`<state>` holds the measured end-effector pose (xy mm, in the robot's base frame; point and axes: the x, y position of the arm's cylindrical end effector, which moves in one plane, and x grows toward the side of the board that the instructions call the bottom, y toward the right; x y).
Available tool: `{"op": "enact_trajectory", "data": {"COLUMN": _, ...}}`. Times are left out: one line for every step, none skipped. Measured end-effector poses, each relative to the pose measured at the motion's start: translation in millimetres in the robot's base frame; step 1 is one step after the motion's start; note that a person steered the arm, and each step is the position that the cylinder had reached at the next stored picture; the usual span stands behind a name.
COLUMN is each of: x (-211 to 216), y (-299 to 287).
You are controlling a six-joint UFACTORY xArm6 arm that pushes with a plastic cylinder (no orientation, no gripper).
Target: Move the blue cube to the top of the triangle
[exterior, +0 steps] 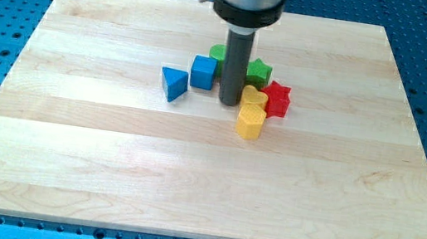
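— Near the board's middle, a little toward the view's top, what sits there?

— Blue cube (pixel 202 72), flat on the wooden board (pixel 107 163). Just to its lower left, at the view's left, is the blue triangle (pixel 172 84); the two look close, perhaps touching at a corner, but I cannot tell for sure.

— And my tip?

— My tip (pixel 228 102) is down on the board just to the right of the cube, a narrow gap between them. The rod rises straight into the grey mount at the view's top.

— Is there a hand, open or closed?

— No gripper here, only the rod, so nothing is apart, together or clamped on anything.

— What else is crowded round the rod?

— Behind it, a green block (pixel 217 51), mostly hidden; shape unclear. To its right a green star (pixel 259 71). Lower right of that, a red star (pixel 277 98). Touching the rod's right side is a yellow block (pixel 250 96), partly hidden, and just below it a second yellow block (pixel 250 121), hexagonal.

— Any writing, brands, labels?

— None legible on blocks, board or rod.

— Beyond the board?

— A blue perforated table (pixel 9 24) surrounds it on all sides.
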<state>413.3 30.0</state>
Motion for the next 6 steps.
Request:
{"op": "enact_trajectory", "data": {"x": -16, "y": -17}}
{"op": "enact_trajectory", "data": {"x": -13, "y": -34}}
{"op": "enact_trajectory", "data": {"x": -14, "y": -32}}
{"op": "enact_trajectory", "data": {"x": -26, "y": -29}}
{"op": "enact_trajectory", "data": {"x": -12, "y": -52}}
{"op": "enact_trajectory", "data": {"x": -23, "y": -56}}
